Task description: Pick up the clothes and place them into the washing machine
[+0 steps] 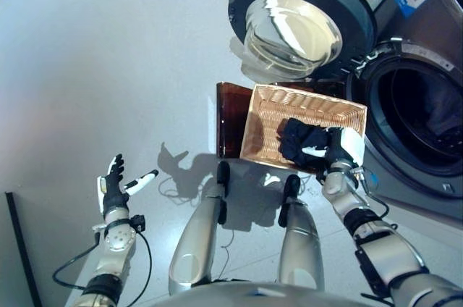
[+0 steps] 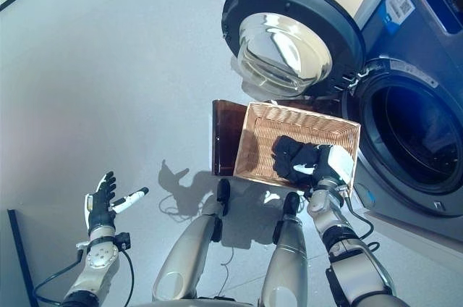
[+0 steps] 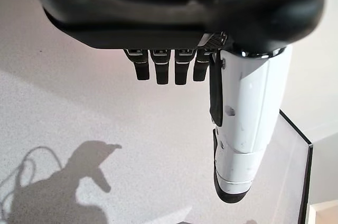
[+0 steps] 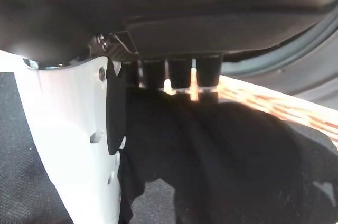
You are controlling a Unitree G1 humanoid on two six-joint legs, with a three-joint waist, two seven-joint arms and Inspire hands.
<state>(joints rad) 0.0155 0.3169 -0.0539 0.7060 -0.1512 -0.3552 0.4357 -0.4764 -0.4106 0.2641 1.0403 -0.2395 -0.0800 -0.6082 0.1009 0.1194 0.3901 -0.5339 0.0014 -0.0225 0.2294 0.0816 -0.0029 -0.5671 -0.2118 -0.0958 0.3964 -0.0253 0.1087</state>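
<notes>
I have the right hand (image 1: 334, 153) down on the black clothes (image 1: 300, 139) in the wicker basket (image 1: 269, 108); grasp apparently opening, fingers buried. Next: let go of the clothes. Left hand (image 1: 112, 190) spread, idle.

Black clothes (image 1: 302, 140) bunched in wicker basket (image 1: 269, 115), poss. under robot hand (image 1: 336, 149).

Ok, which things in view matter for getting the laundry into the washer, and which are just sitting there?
For the job:
- black clothes in the wicker basket
- washing machine, its door open
- right hand, down on the clothes in the basket

Just lying about:
- brown box beside the basket
- left hand, open over bare floor, holding nothing
</notes>
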